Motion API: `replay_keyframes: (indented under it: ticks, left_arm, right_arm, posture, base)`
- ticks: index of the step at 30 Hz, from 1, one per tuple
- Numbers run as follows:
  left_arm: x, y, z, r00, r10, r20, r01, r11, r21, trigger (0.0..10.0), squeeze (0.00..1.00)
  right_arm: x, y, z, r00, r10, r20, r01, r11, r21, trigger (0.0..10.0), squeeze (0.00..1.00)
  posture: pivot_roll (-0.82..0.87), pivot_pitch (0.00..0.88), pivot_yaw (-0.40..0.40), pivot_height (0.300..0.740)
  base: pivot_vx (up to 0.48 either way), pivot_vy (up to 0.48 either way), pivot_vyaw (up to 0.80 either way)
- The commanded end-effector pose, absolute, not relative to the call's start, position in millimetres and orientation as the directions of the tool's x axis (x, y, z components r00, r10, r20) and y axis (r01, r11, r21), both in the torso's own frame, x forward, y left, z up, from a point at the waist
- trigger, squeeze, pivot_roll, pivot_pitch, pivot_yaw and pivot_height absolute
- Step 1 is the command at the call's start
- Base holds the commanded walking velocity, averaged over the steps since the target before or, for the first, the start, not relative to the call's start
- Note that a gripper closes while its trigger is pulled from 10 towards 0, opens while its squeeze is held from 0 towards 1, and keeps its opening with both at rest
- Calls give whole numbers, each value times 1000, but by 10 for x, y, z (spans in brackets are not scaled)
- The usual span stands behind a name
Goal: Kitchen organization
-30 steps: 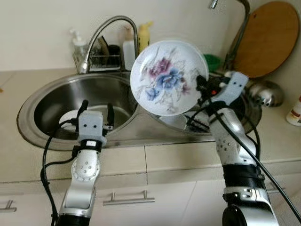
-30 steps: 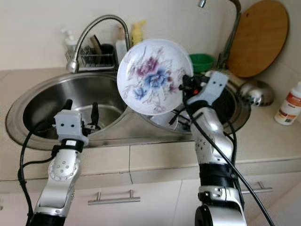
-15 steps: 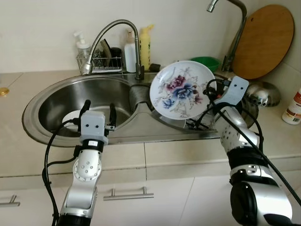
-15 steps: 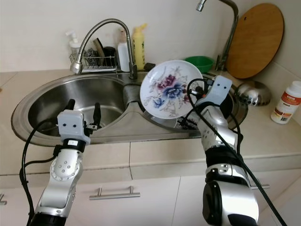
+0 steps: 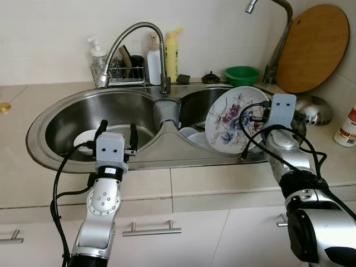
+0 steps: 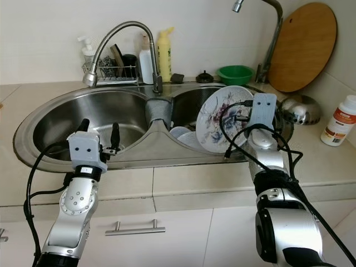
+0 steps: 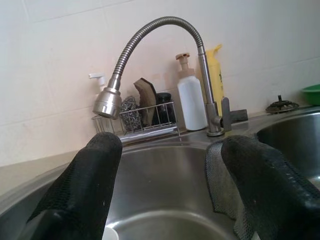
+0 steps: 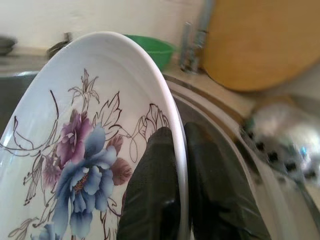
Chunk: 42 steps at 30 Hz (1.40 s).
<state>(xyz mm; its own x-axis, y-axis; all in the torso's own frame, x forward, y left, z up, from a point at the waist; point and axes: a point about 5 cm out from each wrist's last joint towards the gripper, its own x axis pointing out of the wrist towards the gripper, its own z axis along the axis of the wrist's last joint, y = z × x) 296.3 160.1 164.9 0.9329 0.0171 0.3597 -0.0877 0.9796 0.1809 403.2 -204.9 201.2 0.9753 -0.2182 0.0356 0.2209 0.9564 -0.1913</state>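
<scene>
A white plate with a blue and purple flower print [image 5: 231, 125] stands nearly on edge over the right basin of the steel double sink [image 5: 41, 119]. My right gripper [image 5: 253, 118] is shut on the plate's right rim [image 8: 177, 150], one black finger on each face. Under the plate lie more white dishes [image 5: 192, 135] in the right basin. My left gripper [image 5: 115, 130] stands open over the near rim of the left basin, holding nothing. A white plate [image 5: 83, 139] lies on the left basin's floor.
A gooseneck tap [image 5: 130, 39] arches over the sink; a wire rack with scourers and bottles [image 5: 125, 69] is behind it. A green bowl [image 5: 242, 75], a round wooden board [image 5: 317, 47], a steel bowl with holes and a white bottle [image 5: 349, 128] stand at the right.
My right gripper has carried the flowered plate from high above the divider down and to the right, into the right basin, tilting it more edge-on. The left arm has stayed put.
</scene>
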Motion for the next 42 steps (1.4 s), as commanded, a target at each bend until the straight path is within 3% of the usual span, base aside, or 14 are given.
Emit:
replay_keyframes:
  ticks: [1,4,5,6,7,12,16,17,18,19,20,34,39,42]
  left_arm:
    - [2971,1581,1691,928,8,372,-84,978,188,10000,0]
    - [2972,1580,1685,929,7,370,-83,978,190,10000,0]
    - [2973,1581,1683,929,6,370,-82,978,190,10000,0]
    - [2973,1581,1681,929,6,369,-82,978,190,10000,0]
    - [2973,1580,1680,930,6,369,-82,978,190,10000,0]
    - [2972,1573,1659,933,5,359,-80,978,194,10000,0]
    - [2970,1568,1645,935,4,354,-78,978,196,10000,0]
    - [2971,1567,1643,936,4,353,-78,977,196,10000,0]
    - [2973,1567,1639,937,3,350,-77,977,197,10000,0]
    - [2973,1567,1639,937,3,350,-77,977,197,10000,0]
    - [2975,1570,1630,938,4,345,-77,977,200,10000,0]
    - [2970,1584,1600,944,4,330,-76,976,205,10000,0]
    - [2963,1597,1596,945,6,326,-77,976,206,10000,0]
    - [2951,1593,1586,946,4,323,-74,976,204,10000,0]
  right_arm:
    - [4081,-1918,2093,987,-151,57,160,956,-245,0,0]
    - [4085,-1846,2004,994,-112,10,111,964,-240,78,0]
    - [4085,-1816,1962,995,-93,-18,86,967,-241,1882,0]
    - [4084,-1797,1935,996,-81,-34,71,967,-244,1882,0]
    - [4080,-1774,1878,995,-69,-75,53,977,-206,10000,0]
    - [4017,-1666,1523,942,20,-335,-11,1000,28,10000,0]
    - [3972,-1695,1393,913,11,-407,23,997,79,10000,0]
    - [3960,-1711,1366,907,1,-421,38,996,82,10000,337]
    - [3945,-1735,1331,899,-15,-438,57,995,83,10000,835]
    - [3945,-1735,1331,899,-15,-438,57,995,83,10000,835]
    - [3927,-1777,1298,892,-39,-450,87,992,86,10000,1000]
    - [3971,-1959,1492,914,-183,-361,216,975,54,10000,1000]
    - [4024,-2007,1789,954,-237,-185,246,969,27,10000,1000]
    - [3990,-1911,2074,976,-206,77,201,977,64,10000,1000]
  posture:
    - [-23,0,15,740]
    - [-21,0,13,740]
    - [-22,0,14,740]
    - [-22,0,14,740]
    - [-21,0,12,740]
    - [-23,0,11,740]
    - [-23,0,9,740]
    - [-22,0,9,740]
    - [-22,0,9,740]
    - [-22,0,9,740]
    - [-23,0,9,740]
    - [-21,0,11,740]
    - [-25,0,14,740]
    - [-22,0,15,740]
  base:
    - [0,0,0]
    - [0,0,0]
    - [0,0,0]
    - [0,0,0]
    - [0,0,0]
    - [0,0,0]
    - [0,0,0]
    - [0,0,0]
    - [0,0,0]
    - [0,0,0]
    - [0,0,0]
    - [0,0,0]
    - [0,0,0]
    - [0,0,0]
